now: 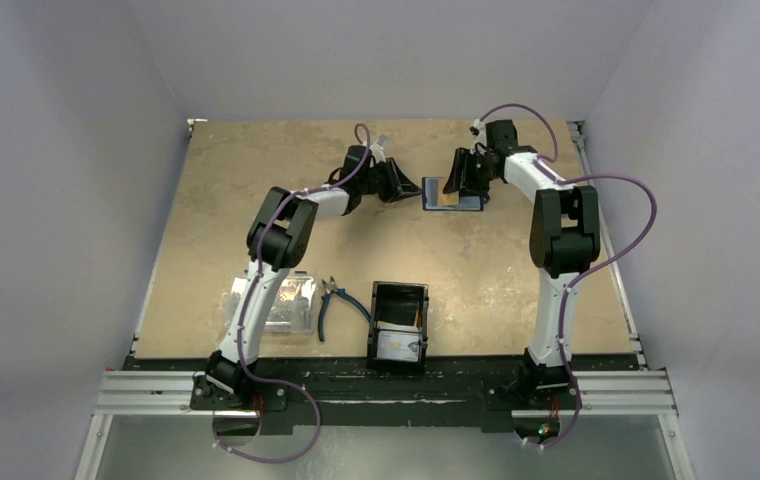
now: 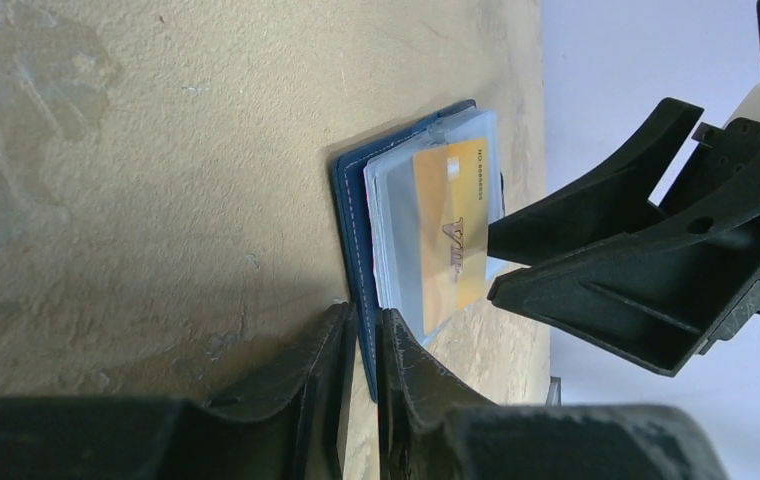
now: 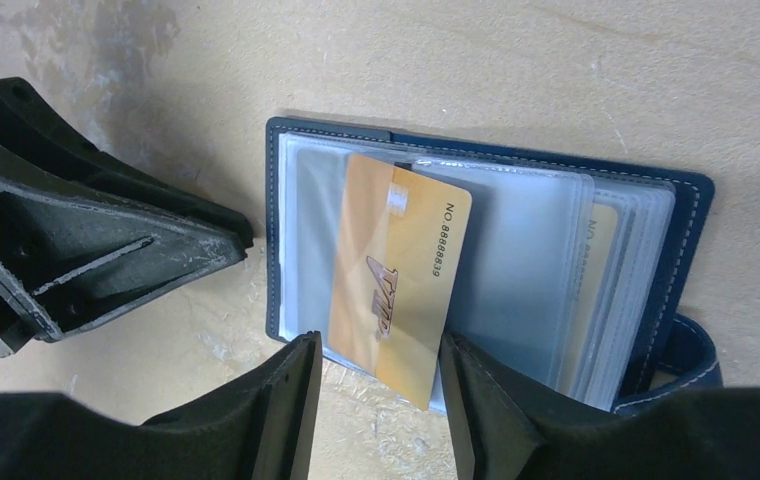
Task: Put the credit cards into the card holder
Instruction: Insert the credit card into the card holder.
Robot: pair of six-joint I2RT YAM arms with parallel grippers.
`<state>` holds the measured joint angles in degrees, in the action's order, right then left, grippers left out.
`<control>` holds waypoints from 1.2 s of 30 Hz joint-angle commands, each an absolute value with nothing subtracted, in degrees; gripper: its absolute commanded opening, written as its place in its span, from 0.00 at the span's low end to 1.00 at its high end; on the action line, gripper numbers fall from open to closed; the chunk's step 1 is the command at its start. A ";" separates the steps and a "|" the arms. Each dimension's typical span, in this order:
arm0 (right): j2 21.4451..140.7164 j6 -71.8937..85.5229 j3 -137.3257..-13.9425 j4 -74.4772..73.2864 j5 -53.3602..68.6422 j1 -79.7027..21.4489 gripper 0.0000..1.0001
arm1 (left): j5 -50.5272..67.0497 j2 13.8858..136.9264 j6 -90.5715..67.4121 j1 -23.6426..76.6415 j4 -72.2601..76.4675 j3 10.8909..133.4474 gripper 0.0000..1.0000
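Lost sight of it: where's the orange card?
Right wrist view: the orange card sticks out of the open card holder, far across the table, between the jaws of the right gripper.

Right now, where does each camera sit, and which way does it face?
Top external: above and behind the bases, looking down on the table; left arm and right arm both show, meeting at the card holder.
Left wrist: low, facing along the tabletop at the holder's edge; own jaws at bottom, right gripper opposite.
Right wrist: looking down into the open holder; own jaws flank the orange card, left gripper at left.
Both wrist views share that card.
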<state>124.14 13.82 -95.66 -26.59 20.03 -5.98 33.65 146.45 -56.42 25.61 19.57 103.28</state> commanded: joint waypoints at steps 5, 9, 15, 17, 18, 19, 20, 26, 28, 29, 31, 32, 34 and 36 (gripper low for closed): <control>120.64 12.66 -96.80 -28.83 16.45 -4.51 0.59 | 32.25 144.42 -55.39 26.12 18.68 103.79 0.19; 121.82 12.41 -98.26 -28.72 17.19 -4.54 0.59 | 32.56 144.92 -55.70 26.92 18.90 103.91 0.19; 123.76 11.54 -99.24 -26.97 17.10 -4.50 0.59 | 32.18 145.69 -55.55 26.98 18.53 104.35 0.19; 124.76 11.43 -99.93 -26.87 16.92 -4.55 0.59 | 32.02 146.39 -55.41 26.98 17.85 105.11 0.19; 125.47 11.38 -100.49 -26.89 17.53 -4.65 0.59 | 31.99 146.75 -55.34 26.98 17.58 105.46 0.18; 126.18 11.21 -101.16 -26.86 18.07 -4.63 0.59 | 31.84 147.22 -55.30 26.98 17.39 105.94 0.18; 126.75 10.98 -101.67 -26.85 18.24 -4.63 0.59 | 31.70 147.69 -55.16 26.98 17.14 106.42 0.17; 129.20 10.26 -102.84 -25.79 20.72 -5.57 0.58 | 31.12 149.25 -54.22 26.95 15.56 108.04 0.13; 129.32 10.26 -102.53 -25.06 22.10 -6.76 0.58 | 31.27 149.79 -53.99 26.98 15.22 108.68 0.13; 129.21 10.54 -102.16 -24.52 23.46 -7.44 0.58 | 31.35 149.97 -53.97 26.94 15.02 108.98 0.13; 128.92 11.74 -101.21 -23.29 26.32 -8.41 0.58 | 31.41 150.27 -53.96 26.93 14.86 109.39 0.12; 128.60 12.88 -100.40 -22.16 27.87 -8.58 0.57 | 31.42 150.36 -53.91 26.93 14.81 109.62 0.12; 127.50 16.23 -97.71 -18.08 32.81 -8.61 0.58 | 31.46 150.43 -53.92 26.94 14.78 109.90 0.12; 127.02 18.59 -96.95 -14.79 36.52 -8.61 0.58 | 31.46 150.44 -53.99 26.93 14.77 109.95 0.12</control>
